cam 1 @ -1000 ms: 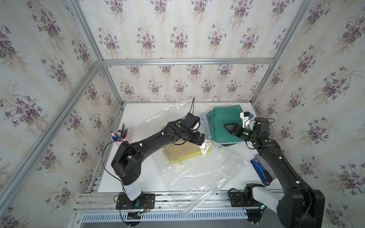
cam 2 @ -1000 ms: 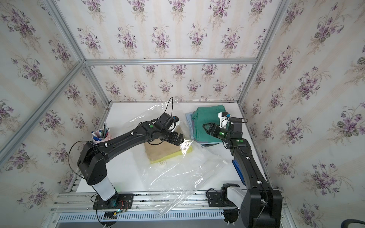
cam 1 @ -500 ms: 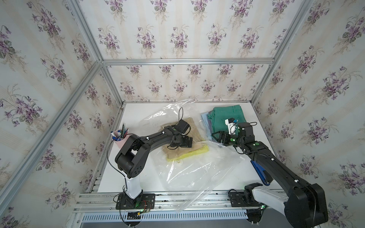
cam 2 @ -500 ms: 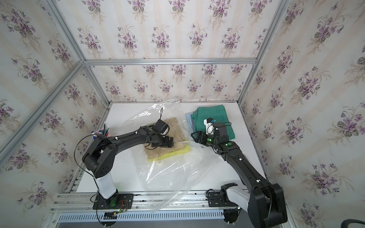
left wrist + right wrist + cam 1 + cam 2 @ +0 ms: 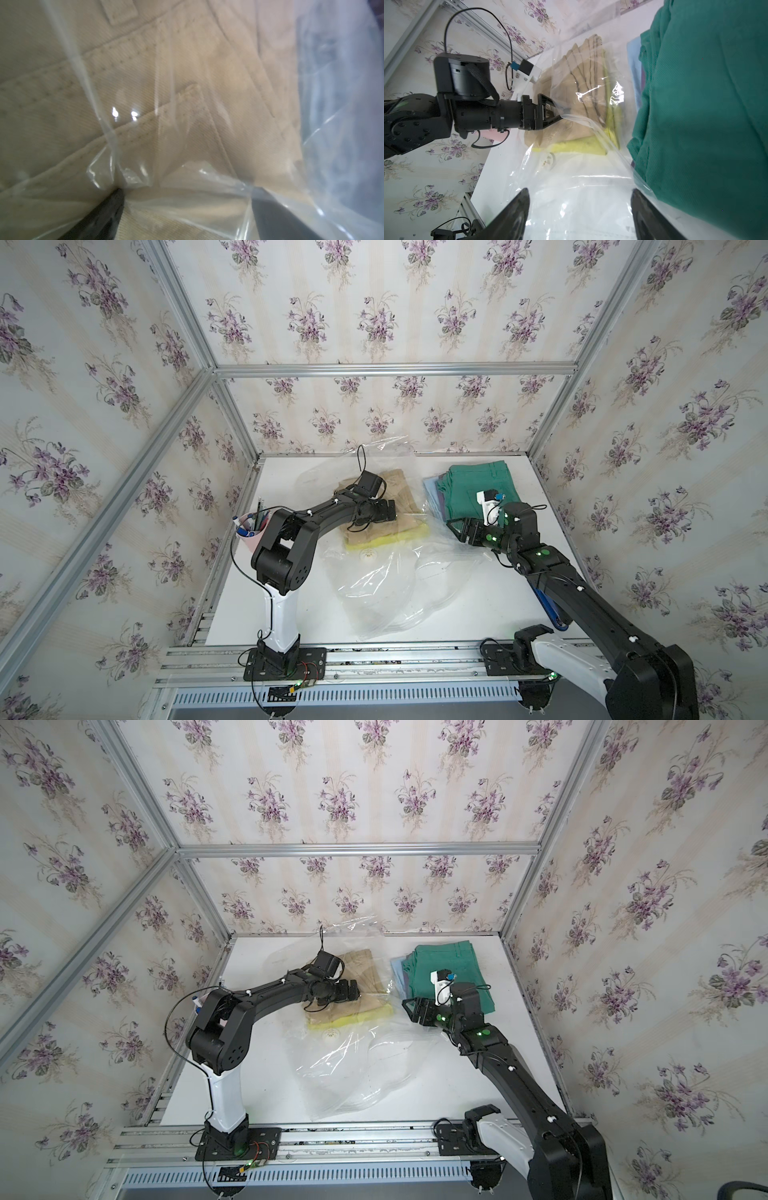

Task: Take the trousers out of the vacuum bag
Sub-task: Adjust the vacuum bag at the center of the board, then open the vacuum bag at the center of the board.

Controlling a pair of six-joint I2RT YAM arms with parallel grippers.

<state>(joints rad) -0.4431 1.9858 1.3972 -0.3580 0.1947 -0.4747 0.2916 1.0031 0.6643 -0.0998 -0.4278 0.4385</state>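
Note:
The clear vacuum bag (image 5: 395,585) lies crumpled mid-table, its white valve (image 5: 369,558) facing up. Inside it sit khaki trousers (image 5: 395,493) on a yellow pair (image 5: 399,537). Teal trousers (image 5: 473,485) top a stack outside the bag, with light blue and purple edges (image 5: 430,487) showing beneath. My left gripper (image 5: 390,510) rests open on the khaki pair (image 5: 187,93); bag film (image 5: 207,187) crosses its fingers. My right gripper (image 5: 455,529) hangs open over the bag's right edge (image 5: 581,207), beside the teal stack (image 5: 706,104), holding nothing.
A pink cup of pens (image 5: 249,526) stands at the table's left edge, close to the left arm. A blue tool (image 5: 548,610) lies under the right arm near the right edge. Papered walls and metal rails close in three sides.
My left arm has dropped low and its gripper drew back onto the khaki trousers. The right gripper left the teal stack and came to the bag's edge. The raised bag film has sunk.

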